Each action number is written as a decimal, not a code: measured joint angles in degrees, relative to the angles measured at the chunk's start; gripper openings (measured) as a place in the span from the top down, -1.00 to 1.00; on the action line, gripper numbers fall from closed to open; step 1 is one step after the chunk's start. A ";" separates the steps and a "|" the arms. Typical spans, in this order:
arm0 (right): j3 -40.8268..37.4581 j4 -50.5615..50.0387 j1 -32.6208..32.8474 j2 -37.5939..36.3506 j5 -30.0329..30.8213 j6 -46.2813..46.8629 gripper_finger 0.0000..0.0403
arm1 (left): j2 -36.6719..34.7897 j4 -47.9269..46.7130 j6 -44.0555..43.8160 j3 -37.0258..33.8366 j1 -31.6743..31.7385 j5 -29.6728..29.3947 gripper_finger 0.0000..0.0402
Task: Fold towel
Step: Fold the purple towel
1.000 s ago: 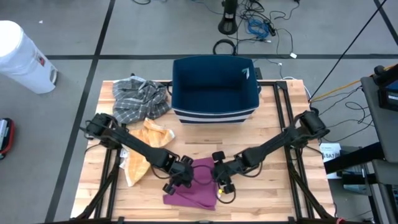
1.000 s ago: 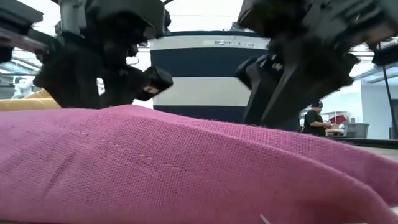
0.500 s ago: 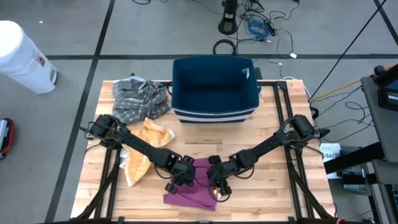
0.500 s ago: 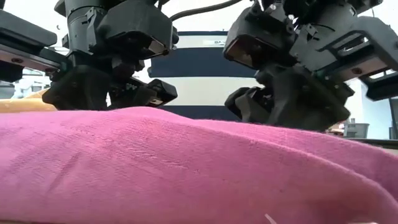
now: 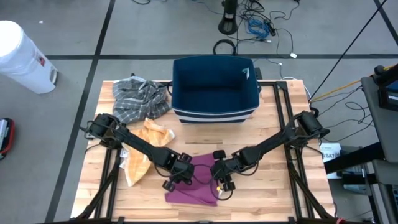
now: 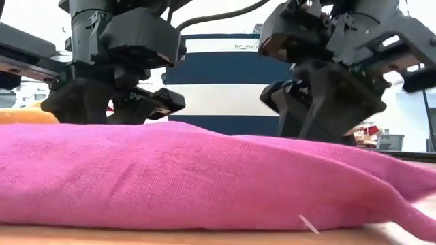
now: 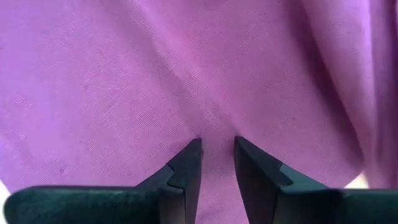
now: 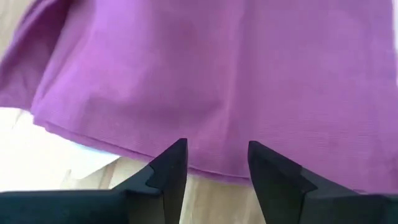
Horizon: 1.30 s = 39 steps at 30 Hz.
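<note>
A purple towel lies folded near the table's front edge, resting flat on the wood; it fills the low view. My left gripper points down on the towel's left part, its fingers a narrow gap apart. My right gripper slants down over the towel's right edge, open, with towel and bare wood showing between its fingers. In the low view both grippers stand behind the towel's hump, which hides their tips. My left gripper sets its fingertips on the towel's top surface from above. Creases in the cloth run together into the gap between the tips. I cannot tell whether any cloth is caught between them. The towel lies on the table. My right gripper: whether its fingertips touch the towel's edge I cannot tell.
A dark blue basket stands at the table's far middle. A grey plaid cloth is heaped at the far left, and an orange cloth lies left of the towel. A white bin stands off the table.
My right gripper went toward the table's near left, closer to the left gripper, then came back. The towel lies lower and flatter, and bare wood shows before it in the low view.
</note>
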 joint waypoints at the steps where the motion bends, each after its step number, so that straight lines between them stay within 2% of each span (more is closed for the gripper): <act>1: 0.00 0.03 -0.01 -0.33 0.01 0.05 0.23 | -0.25 -0.16 0.12 0.00 0.04 -0.02 0.49; 11: 0.11 4.94 0.00 -1.26 1.29 -1.63 0.23 | -3.64 1.31 1.07 -0.04 0.70 -0.64 0.49; 29: 0.11 6.75 -0.17 4.76 1.44 -1.24 0.23 | -3.96 4.37 -1.26 -0.07 0.33 1.49 0.48; 34: 0.22 6.17 -0.37 5.01 3.41 -0.97 0.25 | -3.96 4.56 -2.66 -0.07 0.33 0.85 0.29; 39: 0.35 3.45 -0.39 4.89 4.30 -1.17 0.42 | -3.96 4.55 -4.21 -0.07 0.33 -1.11 0.00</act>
